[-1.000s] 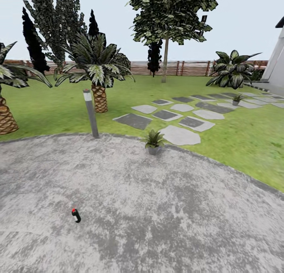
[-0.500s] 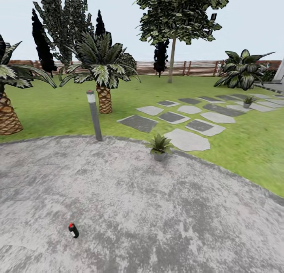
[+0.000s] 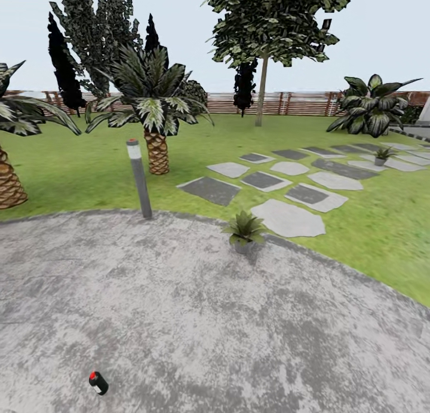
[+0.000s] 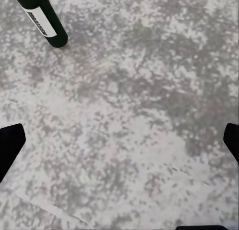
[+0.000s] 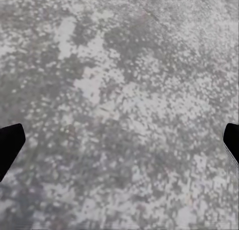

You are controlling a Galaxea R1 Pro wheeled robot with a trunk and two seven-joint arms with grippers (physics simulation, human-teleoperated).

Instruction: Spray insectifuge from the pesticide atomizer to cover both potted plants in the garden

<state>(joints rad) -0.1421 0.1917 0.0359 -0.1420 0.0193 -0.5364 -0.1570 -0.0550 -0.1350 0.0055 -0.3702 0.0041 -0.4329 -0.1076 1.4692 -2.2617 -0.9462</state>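
- The pesticide atomizer [image 3: 98,383] lies on the round grey paved patch [image 3: 239,329] at the lower left of the head view, red spot turned toward the upper left. A second ago it sat higher in that view; the whole scene has shifted with it, so the camera has moved, not the bottle.
- In the left wrist view the pesticide atomizer [image 4: 44,21] sits at the upper left, its white label showing on the dark body, the top end cut off by the frame edge.
- The left gripper [image 4: 119,142] is spread wide, its dark fingertips [image 4: 10,147] at the two side edges of that picture, nothing between them but pavement; it is apart from the bottle.
- The right gripper [image 5: 119,142] is likewise wide open and holds nothing, over bare grey pavement.
- The near potted plant [image 3: 245,229] stands at the paved patch's far rim, just right of centre, slightly lower in the head view than a second ago.
- The second potted plant [image 3: 381,156] stands on the stepping stones [image 3: 288,218] at the right, and has drifted rightward in the picture.
- A grey bollard light [image 3: 138,178] stands upright at the lawn's edge, left of centre, with a palm [image 3: 153,111] behind it and the wooden fence [image 3: 286,102] across the back.
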